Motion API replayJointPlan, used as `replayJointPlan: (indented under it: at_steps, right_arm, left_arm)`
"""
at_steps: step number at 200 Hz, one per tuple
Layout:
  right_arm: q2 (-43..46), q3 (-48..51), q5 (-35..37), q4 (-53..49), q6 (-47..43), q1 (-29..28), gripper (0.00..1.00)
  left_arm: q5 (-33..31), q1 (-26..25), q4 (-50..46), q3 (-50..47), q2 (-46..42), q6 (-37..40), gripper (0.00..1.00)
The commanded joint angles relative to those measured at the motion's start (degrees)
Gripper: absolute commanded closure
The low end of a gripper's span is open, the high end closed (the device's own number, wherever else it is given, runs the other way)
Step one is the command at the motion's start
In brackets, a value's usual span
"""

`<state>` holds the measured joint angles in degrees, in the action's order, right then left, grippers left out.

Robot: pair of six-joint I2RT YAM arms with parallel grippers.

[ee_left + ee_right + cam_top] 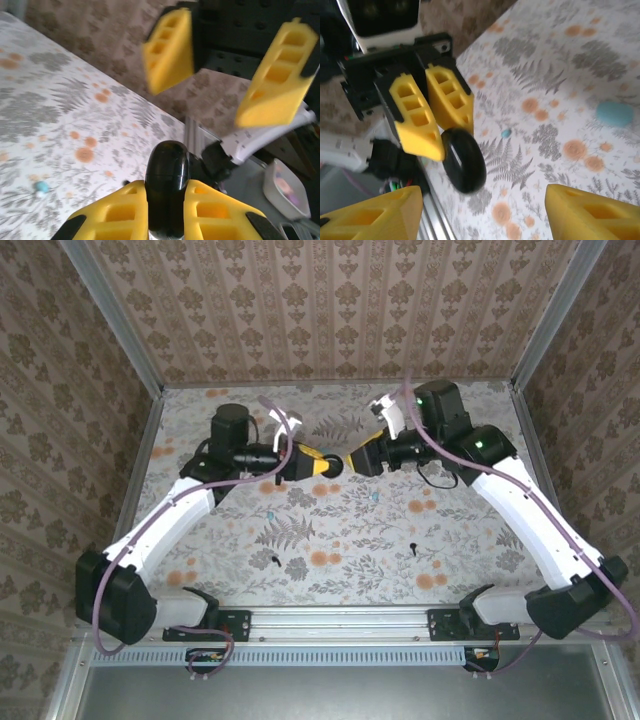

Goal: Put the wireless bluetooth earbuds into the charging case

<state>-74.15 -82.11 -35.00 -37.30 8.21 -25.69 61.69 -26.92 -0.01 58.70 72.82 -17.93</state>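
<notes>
Two arms meet nose to nose above the flowered table. The left pincer is clamped on the black case, its yellow fingers pressing the case from both sides. The right pincer faces it just beyond the case's free end (jaws spread wide, nothing between them).

None of the earbuds is in the case. All four lie loose on the table, on the base side of the pincers. One turquoise earbud rests below the left pincer's wrist, and the second turquoise earbud below the right pincer. Farther toward the bases, well apart from both pincers, lie the left black earbud and the right black earbud.
</notes>
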Motion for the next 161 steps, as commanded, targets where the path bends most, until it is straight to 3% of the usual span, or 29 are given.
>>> replayJointPlan:
  at_steps: [1, 21, 40, 72, 119, 134, 161]
  right_arm:
    - [1.7, 4.0, 0.1, 17.8, 13.1, 1.0, 0.32]
    - [-0.8, 5.4, -3.8, 25.4, 19.3, 1.1, 0.32]
    - [-3.6, 5.4, -6.7, 31.2, 24.2, 1.1, 0.32]
    - [-7.7, 6.2, -11.0, 37.6, 26.8, 1.1, 0.36]
    - [-7.7, 9.8, -12.9, 44.9, 28.9, 1.1, 0.44]
    - [-7.2, 10.6, -13.9, 45.6, 28.9, 1.1, 0.49]
    - [-4.1, 14.3, -12.6, 47.4, 29.1, 1.1, 0.48]
  left_arm:
    - [-6.3, 3.4, 14.4, -3.1, -2.8, -8.2, 0.9]
    - [-10.5, 4.0, 24.5, -5.9, -2.7, -12.9, 0.92]
    - [-10.4, 4.0, 34.0, -7.4, -1.4, -18.0, 0.92]
    - [-11.1, 3.3, 32.3, -9.3, -3.0, -14.0, 0.92]
    - [-13.2, -0.5, 35.6, -12.0, -4.2, -15.4, 0.92]
    - [-15.7, -1.8, 38.7, -13.6, -4.4, -17.7, 0.93]
    - [-19.9, -2.4, 45.0, -16.4, -4.7, -23.9, 0.94]
